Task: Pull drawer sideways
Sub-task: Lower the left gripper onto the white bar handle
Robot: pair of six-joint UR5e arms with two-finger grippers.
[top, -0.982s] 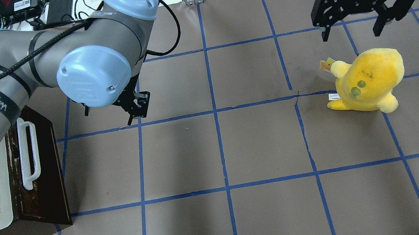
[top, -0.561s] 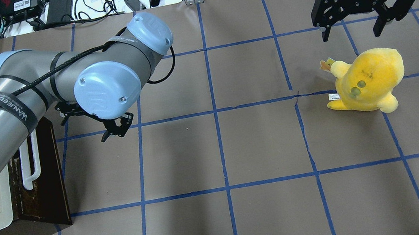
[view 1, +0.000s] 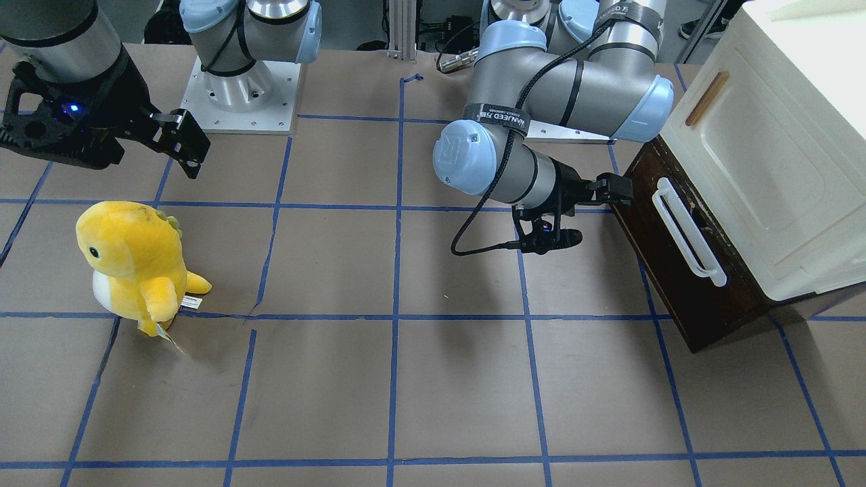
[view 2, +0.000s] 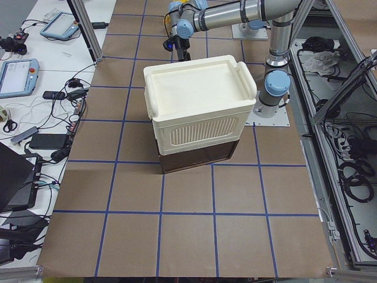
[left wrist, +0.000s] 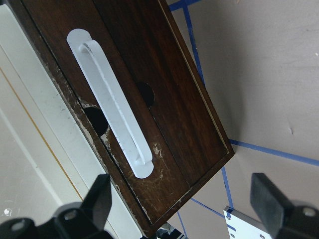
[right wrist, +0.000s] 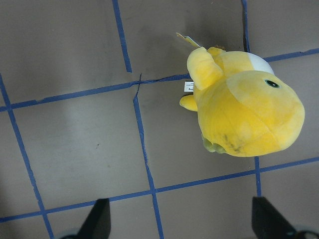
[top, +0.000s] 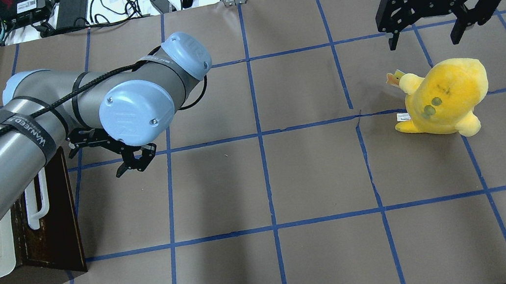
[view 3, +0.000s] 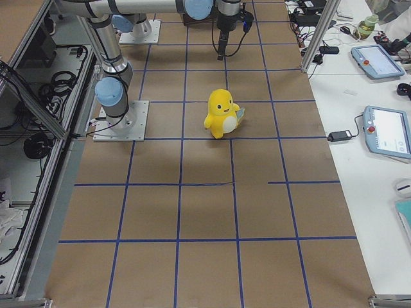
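the drawer [view 1: 666, 277] sits at the right edge of the front-facing view, at the bottom of a cream cabinet [view 1: 778, 155]. its dark front faces the middle of the counter [top: 317, 172] and lies close against the cabinet body. a white handle [view 1: 687, 233] runs along the front. in the overhead view the drawer is at the lower left, partly under the left arm.

the left gripper [left wrist: 183, 201] is released, with its fingers [left wrist: 99, 199] spread wide. it hangs above the counter just beside the drawer's upper end, aimed at the front, and touches neither drawer nor handle. in the left wrist view the handle crosses the upper left of the frame, with two round holes [left wrist: 144, 92] in the wood behind it. the wood is chipped along the edge next to the cabinet.

the right gripper [top: 424, 36] is at the upper right of the overhead view. it is also released, with its fingers apart and nothing between them. just below it in the frame a yellow plush [top: 444, 95] stands upright on the counter, well apart from the drawer. blue tape lines [top: 259, 136] mark the counter in squares.
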